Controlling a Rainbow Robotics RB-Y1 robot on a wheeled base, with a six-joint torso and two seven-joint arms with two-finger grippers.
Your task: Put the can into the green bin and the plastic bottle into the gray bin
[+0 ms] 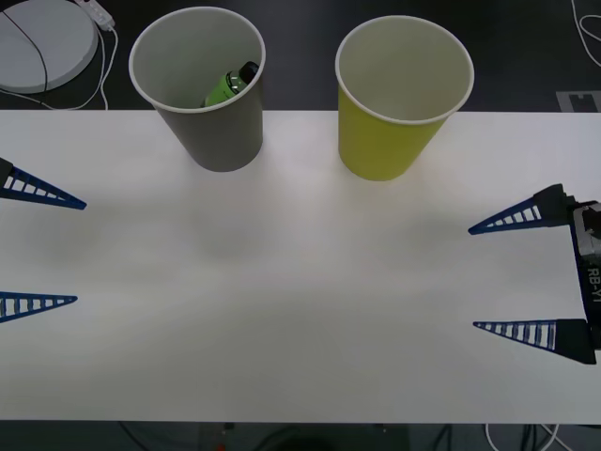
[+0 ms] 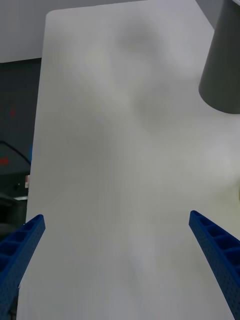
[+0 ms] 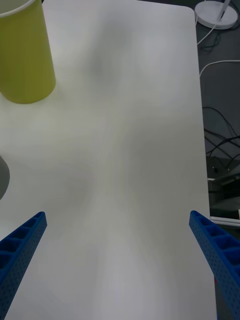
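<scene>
The plastic bottle already lies inside the gray bin at the upper left of the front view, leaning against the bin's inner wall with its black cap uppermost, so that half of the task looks done. The green bin stands at upper centre-right, well apart from the gray one, and what shows of its white inside holds nothing; its floor is hidden by the near wall, so whether the can is down there cannot be told. No can lies on the white table. Both arms look parked: the left gripper sits at the left edge of the front view and the right gripper at the right edge, each with its blue fingers spread wide and holding nothing, hovering over bare tabletop. If the can is still to be binned, the next move calls for finding it first, then a grasp and a carry over the green bin's rim. Most of the bottle's body is concealed by the gray bin's wall.
</scene>
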